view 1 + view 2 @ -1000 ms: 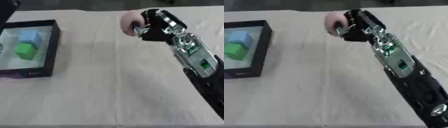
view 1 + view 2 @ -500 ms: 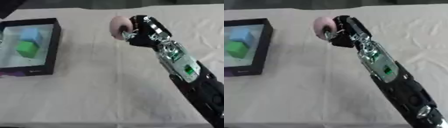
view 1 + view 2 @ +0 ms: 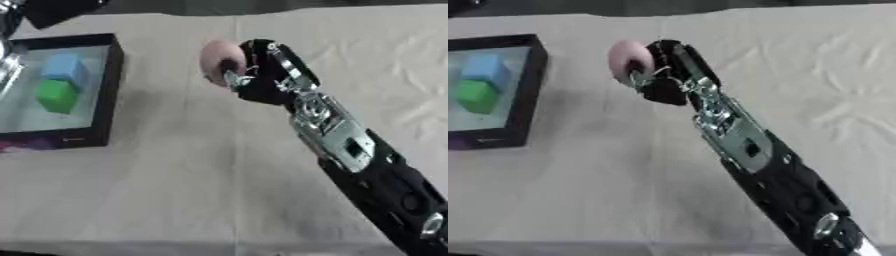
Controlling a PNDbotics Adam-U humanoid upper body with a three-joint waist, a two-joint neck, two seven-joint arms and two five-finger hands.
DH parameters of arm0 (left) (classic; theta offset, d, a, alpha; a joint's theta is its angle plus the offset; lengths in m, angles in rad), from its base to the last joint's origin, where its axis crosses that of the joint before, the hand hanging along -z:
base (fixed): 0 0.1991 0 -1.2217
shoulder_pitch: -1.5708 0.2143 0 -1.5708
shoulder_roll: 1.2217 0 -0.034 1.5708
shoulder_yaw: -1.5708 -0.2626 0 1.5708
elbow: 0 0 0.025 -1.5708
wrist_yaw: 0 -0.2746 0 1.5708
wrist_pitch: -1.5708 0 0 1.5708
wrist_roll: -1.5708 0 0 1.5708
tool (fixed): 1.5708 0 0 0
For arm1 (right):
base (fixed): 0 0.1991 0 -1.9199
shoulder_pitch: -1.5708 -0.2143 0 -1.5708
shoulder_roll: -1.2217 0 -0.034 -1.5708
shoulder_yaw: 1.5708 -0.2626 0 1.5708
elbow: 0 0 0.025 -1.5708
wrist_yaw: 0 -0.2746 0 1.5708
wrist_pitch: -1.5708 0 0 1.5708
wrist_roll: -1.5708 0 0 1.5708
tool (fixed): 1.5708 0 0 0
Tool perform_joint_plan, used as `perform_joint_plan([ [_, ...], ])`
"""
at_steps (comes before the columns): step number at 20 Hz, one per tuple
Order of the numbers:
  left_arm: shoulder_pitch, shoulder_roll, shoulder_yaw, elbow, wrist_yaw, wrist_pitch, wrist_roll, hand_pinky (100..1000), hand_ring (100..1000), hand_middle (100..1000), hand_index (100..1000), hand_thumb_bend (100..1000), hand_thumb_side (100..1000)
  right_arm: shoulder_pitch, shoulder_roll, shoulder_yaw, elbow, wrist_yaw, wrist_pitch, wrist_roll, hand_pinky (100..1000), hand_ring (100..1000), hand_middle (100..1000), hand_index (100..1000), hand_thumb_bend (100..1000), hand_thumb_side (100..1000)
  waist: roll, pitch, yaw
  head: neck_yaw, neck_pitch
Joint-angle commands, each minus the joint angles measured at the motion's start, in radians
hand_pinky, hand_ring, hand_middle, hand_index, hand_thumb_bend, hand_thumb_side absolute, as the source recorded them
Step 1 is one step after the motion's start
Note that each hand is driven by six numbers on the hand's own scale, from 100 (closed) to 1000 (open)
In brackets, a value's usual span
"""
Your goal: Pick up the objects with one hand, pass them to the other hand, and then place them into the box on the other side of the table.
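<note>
Holding a pink object (image 3: 219,60), the right hand (image 3: 262,75) has fingers curled around it above the bench (image 3: 192,180), right of the box (image 3: 109,90).

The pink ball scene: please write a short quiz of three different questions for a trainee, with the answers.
1. True or false: the right hand holds the pink ball above the table.
2. Which blocks lie in the black box? A) one blue block and one green block B) two red C) none
3. Fill in: the box is on the robot's ____ side.

Key: 1 true; 2 A; 3 left.
</note>
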Motion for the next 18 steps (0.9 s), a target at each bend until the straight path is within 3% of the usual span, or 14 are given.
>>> perform_joint_plan([
  [1,-0.043,0.023,-0.038,0.001,-0.040,0.052,-0.104,709,784,687,805,176,415,-0.013,0.010,0.015,0.002,0.011,-0.014,-0.031,611,589,494,526,100,100,0.003,-0.030,0.004,-0.004,0.006],
  [7,-0.097,-0.008,-0.103,0.023,-0.109,0.138,-0.307,740,798,717,826,212,457,-0.014,0.023,0.039,0.029,0.049,-0.038,-0.039,613,591,495,527,100,100,0.005,-0.034,0.011,-0.002,0.012],
  [16,-0.135,-0.062,-0.188,0.062,-0.230,0.187,-0.499,794,828,762,858,263,514,-0.016,0.038,0.053,0.056,0.069,-0.057,-0.033,614,591,495,527,100,100,0.011,-0.033,0.016,0.005,0.017],
  [18,-0.137,-0.069,-0.197,0.077,-0.276,0.200,-0.537,818,841,779,870,268,471,-0.014,0.039,0.055,0.057,0.075,-0.065,-0.034,614,591,495,527,100,100,0.011,-0.033,0.016,0.007,0.019],
])
